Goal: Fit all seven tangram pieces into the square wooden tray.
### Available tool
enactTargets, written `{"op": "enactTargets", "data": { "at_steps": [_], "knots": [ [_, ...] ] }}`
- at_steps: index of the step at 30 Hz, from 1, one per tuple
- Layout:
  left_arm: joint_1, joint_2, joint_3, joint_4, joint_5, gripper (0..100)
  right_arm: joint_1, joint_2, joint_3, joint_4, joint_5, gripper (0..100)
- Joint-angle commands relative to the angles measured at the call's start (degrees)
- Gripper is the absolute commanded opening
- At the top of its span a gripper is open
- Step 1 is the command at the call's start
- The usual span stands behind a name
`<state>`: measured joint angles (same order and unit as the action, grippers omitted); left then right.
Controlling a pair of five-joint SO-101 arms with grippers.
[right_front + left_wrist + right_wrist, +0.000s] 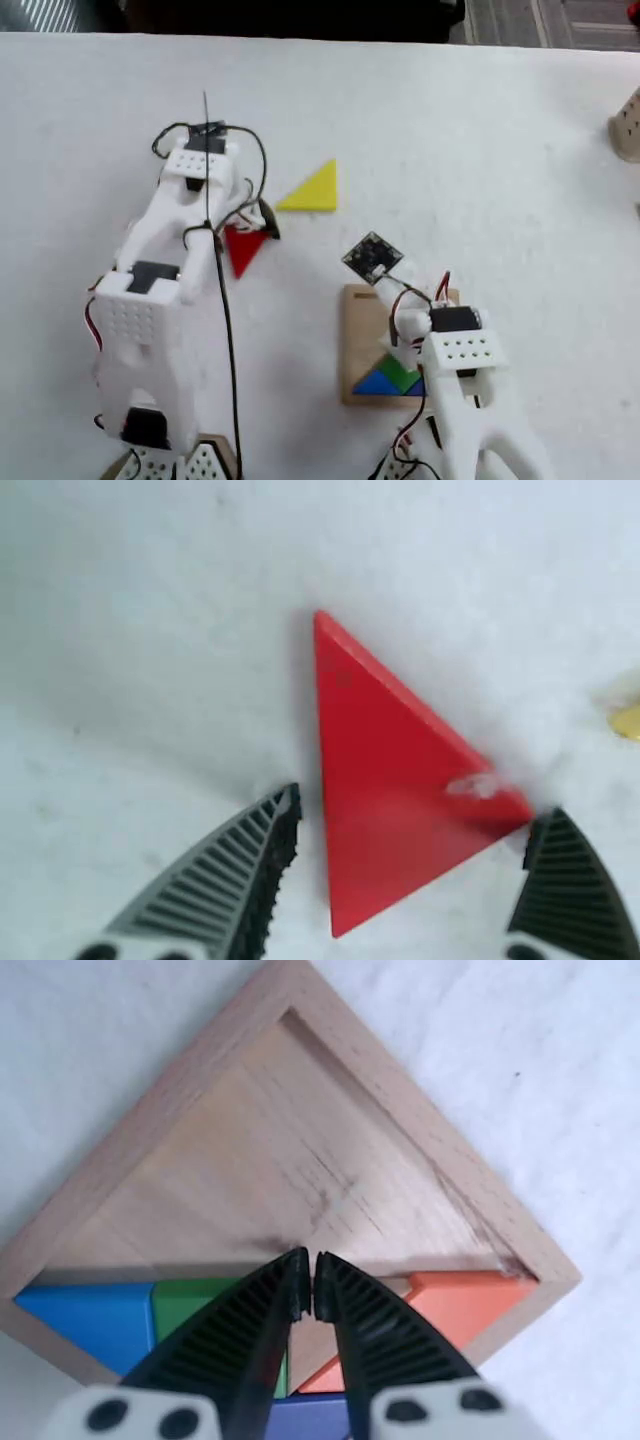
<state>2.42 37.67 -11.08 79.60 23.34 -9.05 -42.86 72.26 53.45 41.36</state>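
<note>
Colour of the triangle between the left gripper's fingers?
Red; the triangle shows best in the left wrist view.

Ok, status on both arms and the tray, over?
Left gripper open, straddling red triangle on table. Right gripper shut, empty, over tray. Tray half filled; yellow triangle loose. Right gripper blocking tray.

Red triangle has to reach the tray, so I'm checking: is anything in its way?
Bare table lies between the red triangle and the tray, but the right gripper, shut, is over the tray's bare floor.
</note>
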Motion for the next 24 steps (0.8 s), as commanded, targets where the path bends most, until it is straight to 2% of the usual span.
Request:
{"op": "enactTargets", "data": {
  "at_steps": [1,9,17,24],
  "knots": [
    [0.84,-0.48,-0.62,0.35,-2.29,35,0.13,-0.22,-0.18,-0.92,0.79,2.0],
    [1.36,-3.65,-0.62,-0.18,-0.79,35,0.13,-0.22,-0.18,-0.92,0.70,2.0],
    [4.88,-9.80,-0.09,-0.26,-1.05,35,0.13,-0.22,-0.18,-0.92,0.79,2.1],
    [4.62,-10.86,-0.09,-0.44,-1.14,35,0.13,-0.22,-0.18,-1.01,0.79,2.1]
  ]
}}
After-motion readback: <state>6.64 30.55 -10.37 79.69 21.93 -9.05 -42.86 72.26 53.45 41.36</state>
